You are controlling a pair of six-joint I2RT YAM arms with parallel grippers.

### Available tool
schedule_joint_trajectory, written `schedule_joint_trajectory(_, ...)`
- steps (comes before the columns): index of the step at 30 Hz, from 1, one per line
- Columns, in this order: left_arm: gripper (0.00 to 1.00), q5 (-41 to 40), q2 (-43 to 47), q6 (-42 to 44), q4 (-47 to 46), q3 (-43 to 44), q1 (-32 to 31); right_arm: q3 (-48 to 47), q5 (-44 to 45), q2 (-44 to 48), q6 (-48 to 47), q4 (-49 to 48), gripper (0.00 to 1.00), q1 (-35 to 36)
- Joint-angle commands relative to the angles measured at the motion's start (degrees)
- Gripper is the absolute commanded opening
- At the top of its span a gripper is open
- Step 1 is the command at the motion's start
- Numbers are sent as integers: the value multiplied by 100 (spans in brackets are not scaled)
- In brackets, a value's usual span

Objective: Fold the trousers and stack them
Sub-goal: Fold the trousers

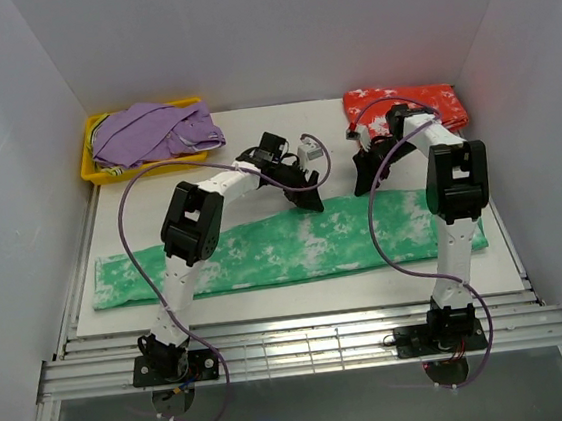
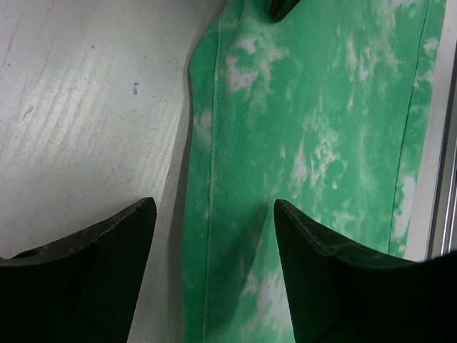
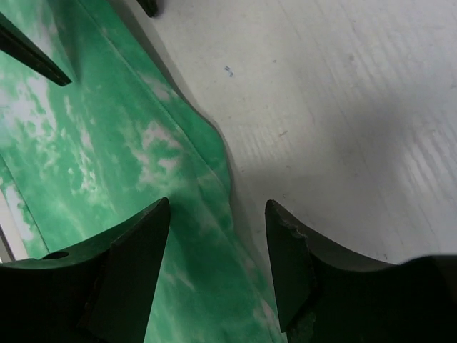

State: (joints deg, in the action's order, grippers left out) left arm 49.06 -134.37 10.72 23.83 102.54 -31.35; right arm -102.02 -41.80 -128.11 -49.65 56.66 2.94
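- Bright green soft cloth trousers with white tie-dye blotches (image 1: 265, 252): spread flat in one long strip on the white table (image 2: 86, 107), directly under both tools.
- Handling, judged: thin, limp and light, not fragile. No stiffness to push against, so it will sag and drag when lifted.
- Best hold, judged: pinch the strip's far edge, both arms together, so it lifts level.
- Left gripper (image 2: 214, 207): jaws wide apart, nothing held. One finger is over bare table, the other over green cloth, with the far edge running between them.
- Right gripper (image 3: 218, 207): jaws apart, a little less wide, empty. It straddles the same edge just beside the left gripper, near mid-length.
- Whether either tool touches the cloth: cannot tell.
- Red-orange blotched trousers (image 1: 405, 102): folded, lying beyond the right gripper and apart from it.
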Motion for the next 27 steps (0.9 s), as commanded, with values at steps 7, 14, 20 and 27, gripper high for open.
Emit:
schedule_joint_trajectory(7, 62, 113, 94, -254, -185, -303, -55, -196, -978, -12, -923, 1030, 8, 57)
schedule_joint_trajectory(14, 47, 210, 552, -281, -626, -569, -64, 445, -1102, 787, -1117, 873, 8, 49)
schedule_joint_trajectory(20, 23, 227, 955, 44, -905, -928, -116, 1147, -1111, 1402, -1477, 961, 8, 49)
schedule_joint_trajectory(27, 0, -1230, 2106, 1721, -1705, -2447, -958, 1361, -1136, 1869, -1057, 926, 36, -196)
